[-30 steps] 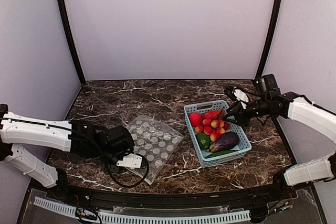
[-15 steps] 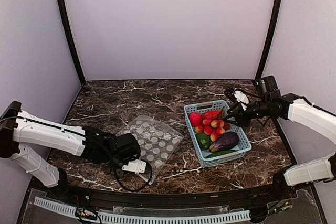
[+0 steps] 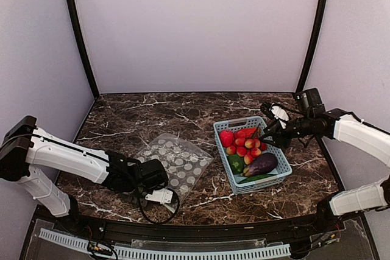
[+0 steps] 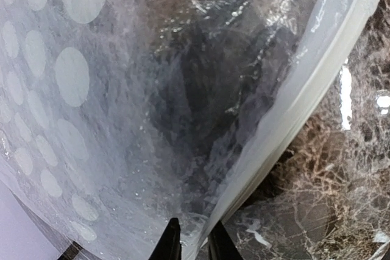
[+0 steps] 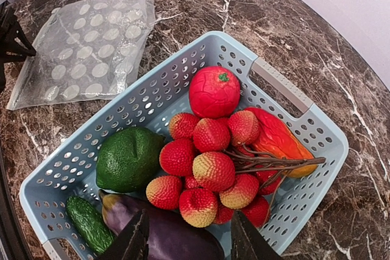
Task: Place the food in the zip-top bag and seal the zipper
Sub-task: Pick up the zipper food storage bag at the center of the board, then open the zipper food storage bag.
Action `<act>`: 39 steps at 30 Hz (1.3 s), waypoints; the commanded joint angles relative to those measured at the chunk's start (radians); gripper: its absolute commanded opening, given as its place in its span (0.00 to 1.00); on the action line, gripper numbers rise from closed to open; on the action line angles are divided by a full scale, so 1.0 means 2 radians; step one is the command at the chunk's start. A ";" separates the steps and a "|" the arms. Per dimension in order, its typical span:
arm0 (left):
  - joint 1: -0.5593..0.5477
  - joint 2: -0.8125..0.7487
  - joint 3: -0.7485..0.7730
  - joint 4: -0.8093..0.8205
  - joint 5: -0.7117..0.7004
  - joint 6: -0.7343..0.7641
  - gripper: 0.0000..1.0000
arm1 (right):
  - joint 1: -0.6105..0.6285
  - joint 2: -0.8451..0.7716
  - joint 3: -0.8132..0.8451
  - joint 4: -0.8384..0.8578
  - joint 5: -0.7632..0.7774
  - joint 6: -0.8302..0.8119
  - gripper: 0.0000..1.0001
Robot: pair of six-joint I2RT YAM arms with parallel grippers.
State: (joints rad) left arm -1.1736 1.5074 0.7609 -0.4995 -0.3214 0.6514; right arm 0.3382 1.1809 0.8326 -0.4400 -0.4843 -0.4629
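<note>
The zip-top bag (image 3: 175, 161), clear with white dots, lies flat left of the basket. My left gripper (image 3: 160, 195) is at the bag's near edge. In the left wrist view its fingertips (image 4: 194, 238) are nearly closed with the bag's film between them, beside the whitish zipper strip (image 4: 317, 83); no slider shows. The food lies in the light-blue basket (image 3: 277, 172): a red round fruit (image 5: 214, 91), a red-yellow cluster (image 5: 213, 168), a purple eggplant (image 5: 177, 235), a green cucumber (image 5: 88, 223). My right gripper (image 5: 189, 245) is open and empty above the cluster, also seen from above (image 3: 268, 133).
The basket also holds a round green fruit (image 5: 129, 158) and an orange-red piece (image 5: 277, 141). A black cable loops from the left gripper. Walls stand close at the back and both sides.
My left gripper has come down at the bag's near edge, and that edge has shifted slightly. The right arm has hardly moved.
</note>
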 commanded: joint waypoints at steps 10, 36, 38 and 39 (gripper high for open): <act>-0.005 -0.019 0.023 0.016 -0.087 -0.012 0.01 | -0.003 -0.005 0.019 0.003 0.004 -0.005 0.43; 0.048 -0.185 0.200 -0.013 -0.220 -0.544 0.01 | 0.176 0.225 0.461 -0.143 -0.042 0.112 0.46; 0.048 -0.225 0.179 0.002 -0.221 -0.561 0.01 | 0.195 0.228 0.463 -0.142 -0.048 0.117 0.46; 0.048 -0.234 0.168 0.028 -0.214 -0.573 0.01 | 0.206 0.229 0.463 -0.140 -0.048 0.119 0.45</act>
State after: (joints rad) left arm -1.0771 1.1667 1.1553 -0.4854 -0.7208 -0.3550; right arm 0.6861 1.6417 1.7107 -0.6945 -0.5686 -0.2523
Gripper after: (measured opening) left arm 0.008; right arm 0.460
